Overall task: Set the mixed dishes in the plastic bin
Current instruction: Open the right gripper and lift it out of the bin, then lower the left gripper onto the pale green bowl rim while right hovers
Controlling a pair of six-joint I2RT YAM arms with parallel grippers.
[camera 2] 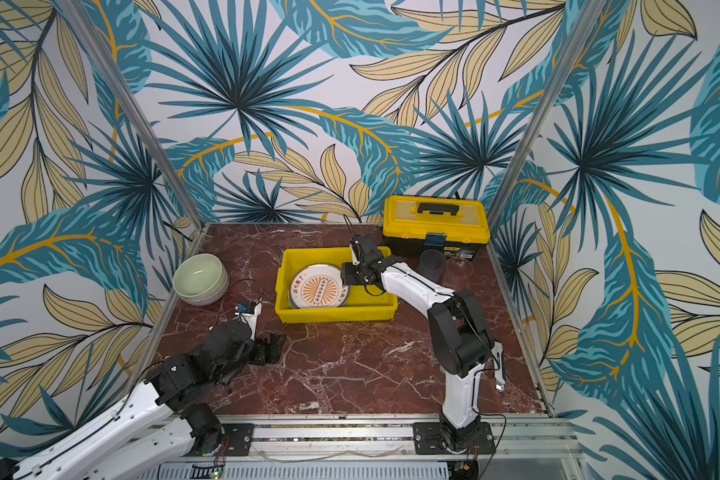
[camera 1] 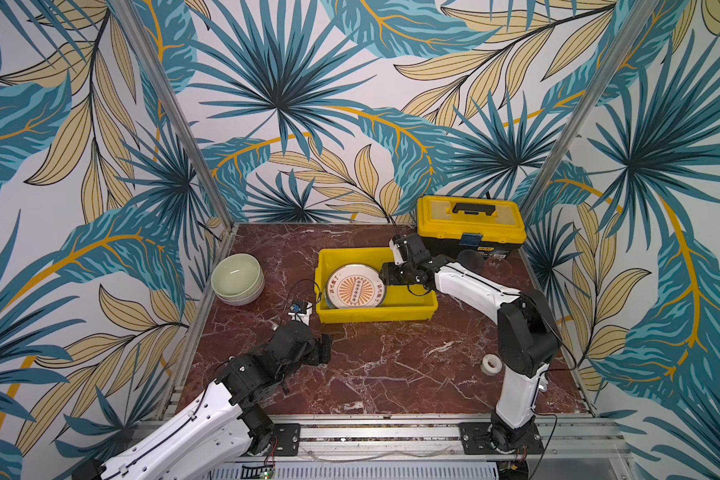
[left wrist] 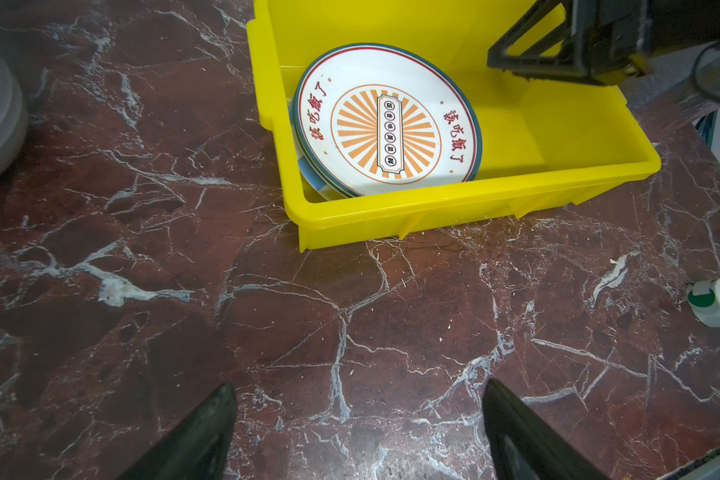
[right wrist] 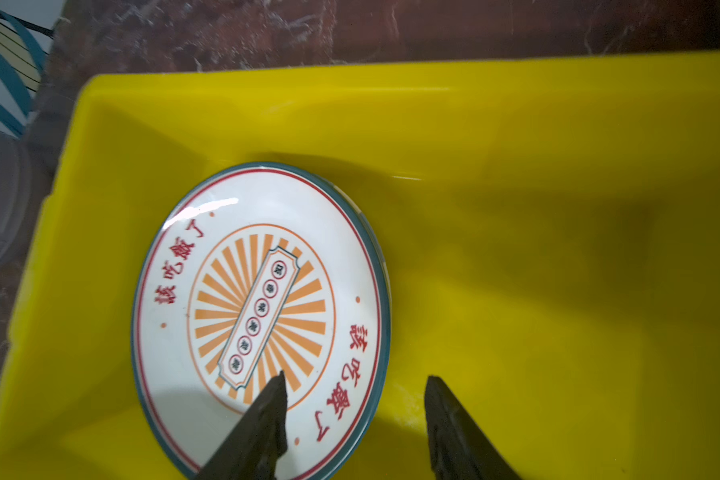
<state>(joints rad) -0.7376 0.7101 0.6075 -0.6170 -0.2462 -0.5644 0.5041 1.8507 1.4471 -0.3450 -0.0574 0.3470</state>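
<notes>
- The sunburst plate (camera 1: 355, 286) lies face up in the left half of the yellow plastic bin (camera 1: 375, 313); it tops a stack, with a blue-striped plate edge (left wrist: 308, 170) showing beneath it; stacking probably keeps the right half of the bin free for bulkier pieces
- The right claw (right wrist: 356, 378) hangs over the plate's right edge with its jaws partly spread; one finger is above the plate face and the other above the bare bin floor; nothing sits between them, so the plate rests on its own
- The left claw (left wrist: 358, 386) is spread wide and empty, well above bare surface near and left of the bin; it seems parked clear of the right arm's work
- Outside the bin, a pale green bowl (camera 1: 237, 272) nests in a lilac bowl (camera 1: 242, 297) at the far left edge; two tumblers (camera 1: 470, 259) stand at the far right, just in front of the yellow toolbox (camera 1: 470, 220); by this layout the task is partway done
- The bowls are likely the left arm's job and the tumblers the right's, each pile being on that arm's side
- The surface (camera 1: 391, 365) is red-brown marble with white veins; a roll of white tape (camera 1: 491, 364) lies near the right arm's base
- Wallpaper (camera 1: 287, 104) printed with teal and tan leaves closes three sides between aluminium posts; both arms are bolted to a metal rail (camera 1: 371, 434) along the near edge
</notes>
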